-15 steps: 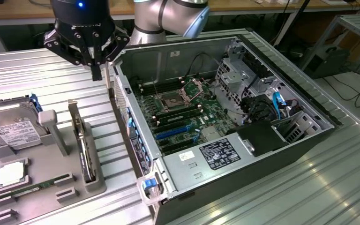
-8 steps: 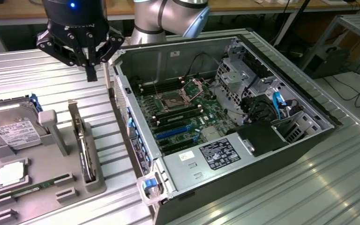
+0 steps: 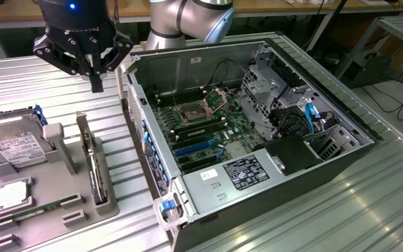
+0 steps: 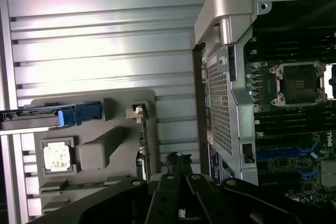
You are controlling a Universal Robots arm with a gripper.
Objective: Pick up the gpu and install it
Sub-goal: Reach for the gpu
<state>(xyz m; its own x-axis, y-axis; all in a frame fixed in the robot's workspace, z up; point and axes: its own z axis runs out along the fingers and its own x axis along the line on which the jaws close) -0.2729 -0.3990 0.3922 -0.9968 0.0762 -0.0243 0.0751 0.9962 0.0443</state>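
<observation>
gpu (image 3: 92,160) stands on its long edge in a slot of the grey tray (image 3: 60,144), thin profile upward, free of any grip; in the wrist view the gpu (image 4: 142,140) reads as a narrow dark strip with a silvery metal piece at one end. Tray lies on the ribbed metal worktop (image 3: 369,210) toward its near corner on the exterior view's left. Same tray also carries a hard drive (image 3: 14,147) with white label, a square processor chip (image 3: 12,194) and a green memory stick (image 3: 37,212), each in its own recess, all apart from the gpu. Pincer (image 3: 97,83) hangs above the worktop past the tray's far end, raised well clear of the gpu, fingers pointing down, drawn together and holding nothing; the wrist view shows the pincer (image 4: 177,163) near the tray's edge on the case side. Open computer case (image 3: 314,100) lies on its side just beside the tray, toward the middle of the worktop, motherboard (image 3: 201,128) exposed, blue expansion slots (image 3: 191,148) unoccupied, processor socket (image 3: 189,113) bare
</observation>
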